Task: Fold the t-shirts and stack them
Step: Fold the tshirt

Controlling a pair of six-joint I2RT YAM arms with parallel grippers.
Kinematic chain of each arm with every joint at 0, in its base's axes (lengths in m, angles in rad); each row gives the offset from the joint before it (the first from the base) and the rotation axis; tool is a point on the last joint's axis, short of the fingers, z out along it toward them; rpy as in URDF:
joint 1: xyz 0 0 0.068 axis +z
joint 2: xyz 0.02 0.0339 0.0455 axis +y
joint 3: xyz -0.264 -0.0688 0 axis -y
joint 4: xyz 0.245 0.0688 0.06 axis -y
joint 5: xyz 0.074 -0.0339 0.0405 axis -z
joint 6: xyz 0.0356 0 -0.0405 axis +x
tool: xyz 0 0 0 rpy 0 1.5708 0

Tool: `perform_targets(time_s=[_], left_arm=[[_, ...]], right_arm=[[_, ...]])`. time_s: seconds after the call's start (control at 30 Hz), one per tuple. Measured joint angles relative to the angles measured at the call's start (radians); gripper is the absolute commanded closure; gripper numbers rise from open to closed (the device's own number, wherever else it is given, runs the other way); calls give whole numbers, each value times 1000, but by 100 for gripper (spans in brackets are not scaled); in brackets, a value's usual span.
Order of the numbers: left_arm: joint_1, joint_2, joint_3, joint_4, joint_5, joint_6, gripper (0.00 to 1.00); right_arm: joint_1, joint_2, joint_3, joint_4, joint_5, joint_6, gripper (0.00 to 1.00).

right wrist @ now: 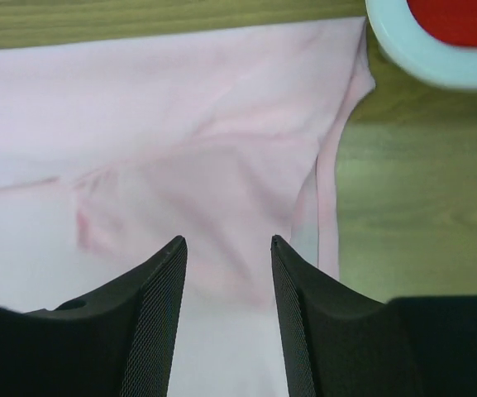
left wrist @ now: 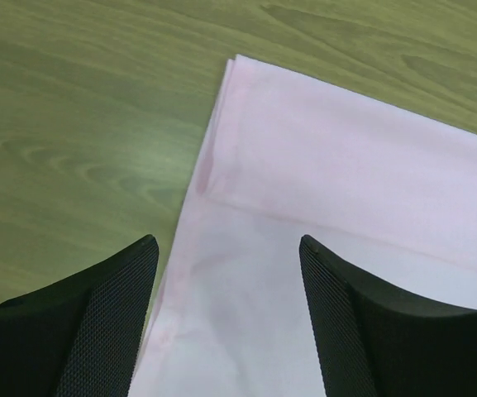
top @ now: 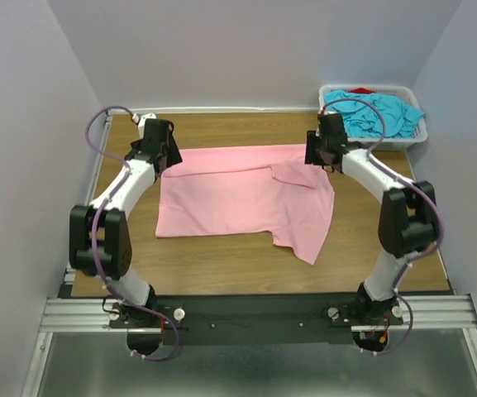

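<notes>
Where the light pink t-shirt (top: 238, 198) lies: centre of the top view, spread nearly flat on the table, with a strip doubled over along its upper edge and its lower right corner trailing to a point.
Handling: expect it to be light, thin and limp. It will sag and crease, so pinch it at a corner or hem and catch both layers.
Left gripper (left wrist: 226, 248): jaws wide apart above the shirt's upper left corner, holding nothing.
Right gripper (right wrist: 226, 244): jaws partly apart over the sleeve at upper right, holding nothing.
Other t-shirts: turquoise ones (top: 379, 116) and a bit of red (top: 360, 90) are heaped in the white slotted basket (top: 337, 88), upper right.
Table (top: 221, 265): smooth wood grain; you can likely slide the cloth on it.
Room: pale lilac walls stand close on three sides.
</notes>
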Motion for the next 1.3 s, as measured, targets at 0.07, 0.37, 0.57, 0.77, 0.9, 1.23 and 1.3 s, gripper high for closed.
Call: perform_targets(time_s=[0.07,0.37,0.57,0.77,0.9,1.23,1.3], left_arm=[[0,-127,-95,-14,-13,-30,21],[2,-430,-537,-124,-25,-220,21],[2,-558,-625,-177,-4,-368,27],[11,-536,-636,-187,8,-440,37],[24,-484,-654,-185,30,-460,37],[48,-446,-669,-177,52,-466,53],[48,-437,-665,-174,53,-467,64]], right_arm=[[0,-137,-93,-4,-30,25,45],[2,-431,-412,-40,-117,90,42],[2,-485,-472,-45,-170,109,42],[2,-504,-481,-44,-195,113,42],[2,-505,-481,-42,-206,114,42],[2,-505,-494,-41,-208,116,42],[2,-505,-494,-41,-208,116,42]])
